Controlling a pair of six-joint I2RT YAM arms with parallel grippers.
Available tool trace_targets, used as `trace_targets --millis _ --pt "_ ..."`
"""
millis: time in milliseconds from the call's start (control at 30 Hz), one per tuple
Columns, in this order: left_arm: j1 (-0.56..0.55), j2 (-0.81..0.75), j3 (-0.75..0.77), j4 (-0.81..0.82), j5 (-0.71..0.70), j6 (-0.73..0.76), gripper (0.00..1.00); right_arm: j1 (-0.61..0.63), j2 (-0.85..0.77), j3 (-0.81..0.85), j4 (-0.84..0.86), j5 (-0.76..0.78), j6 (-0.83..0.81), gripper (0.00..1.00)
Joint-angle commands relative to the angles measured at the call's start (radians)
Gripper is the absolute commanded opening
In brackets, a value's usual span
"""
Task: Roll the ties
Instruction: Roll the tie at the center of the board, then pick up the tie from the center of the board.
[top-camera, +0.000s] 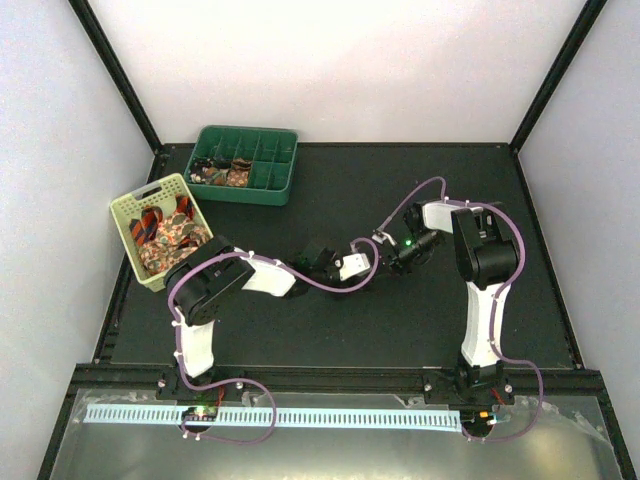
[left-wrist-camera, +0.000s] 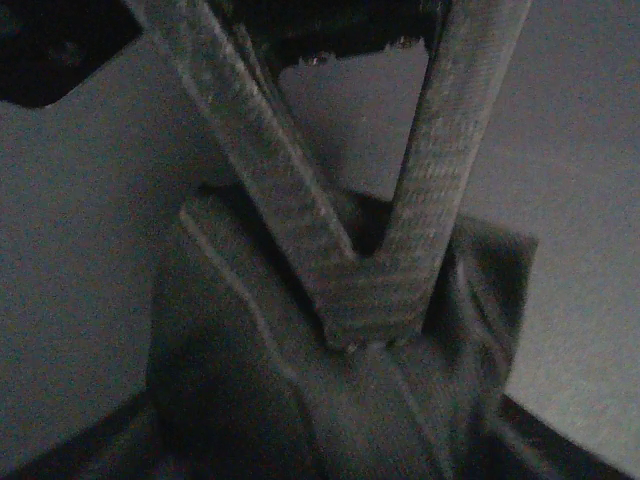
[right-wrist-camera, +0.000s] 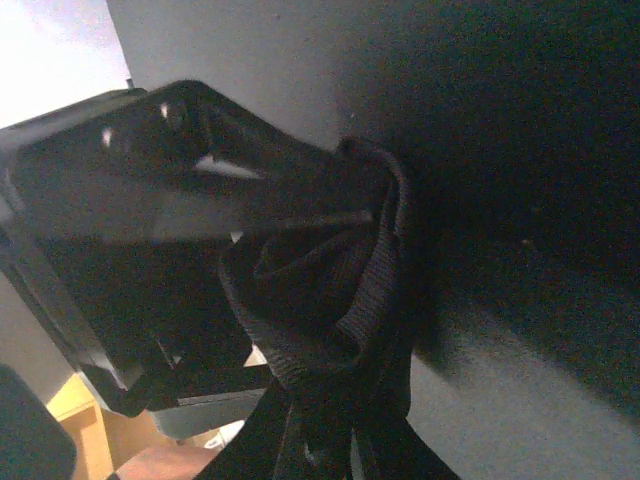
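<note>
A very dark tie (left-wrist-camera: 230, 390) hangs bunched between my two grippers above the middle of the black mat. My left gripper (left-wrist-camera: 370, 325) has its fingers closed to a V and is shut on the fabric. In the right wrist view the tie (right-wrist-camera: 330, 290) is curled into a loose roll, and my right gripper (right-wrist-camera: 335, 435) is shut on its upper part. In the top view the left gripper (top-camera: 362, 264) and the right gripper (top-camera: 388, 254) meet tip to tip, and the tie is hardly visible there. More ties, orange-striped (top-camera: 152, 222) and floral (top-camera: 185, 233), lie in a basket.
The pale green basket (top-camera: 128, 205) sits at the mat's left edge. A dark green compartment tray (top-camera: 272, 182) at the back left holds a few rolled ties (top-camera: 238, 178). Purple cables (top-camera: 410, 200) loop over both arms. Black frame posts stand at the back corners.
</note>
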Motion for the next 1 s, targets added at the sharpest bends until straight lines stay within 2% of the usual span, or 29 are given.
trace_targets --millis 0,167,200,433,700,833,967 --pt "-0.007 0.020 -0.021 -0.137 -0.026 -0.005 0.67 0.007 -0.003 -0.016 0.086 0.100 -0.012 0.02" --pt "0.001 -0.088 -0.003 -0.163 -0.047 -0.003 0.97 0.007 -0.047 -0.024 0.106 0.070 -0.016 0.02" --pt "0.003 -0.117 0.007 -0.183 -0.047 -0.005 0.99 0.008 -0.055 -0.027 0.110 0.062 -0.015 0.02" --pt "0.043 -0.364 -0.039 -0.271 -0.056 -0.002 0.99 0.007 -0.130 -0.053 0.151 0.019 -0.019 0.02" --pt "0.173 -0.562 -0.081 -0.410 0.111 -0.027 0.99 0.007 -0.203 -0.031 0.141 -0.086 -0.063 0.02" --pt "0.283 -0.630 0.002 -0.549 0.248 -0.121 0.99 0.008 -0.292 -0.002 0.171 -0.169 -0.035 0.02" --pt "0.374 -0.599 0.179 -0.790 0.439 -0.206 0.99 0.009 -0.377 0.006 0.297 -0.253 0.066 0.02"
